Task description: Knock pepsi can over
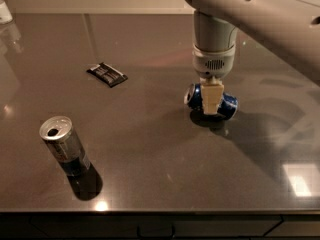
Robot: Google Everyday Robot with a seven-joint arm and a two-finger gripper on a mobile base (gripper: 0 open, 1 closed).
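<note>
The pepsi can (228, 105) is dark blue and lies on its side on the dark table (150, 134), right of centre, with its silver top toward the left. My gripper (212, 105) hangs straight down from the pale arm and sits right at the can, with its cream tip in front of the can's middle. The middle of the can is hidden behind the gripper.
A taller slim silver can with a dark blue base (64, 146) stands upright at the front left. A flat dark packet (106, 75) lies at the back left. A white object (4, 11) sits at the far left corner. The table's front edge runs along the bottom.
</note>
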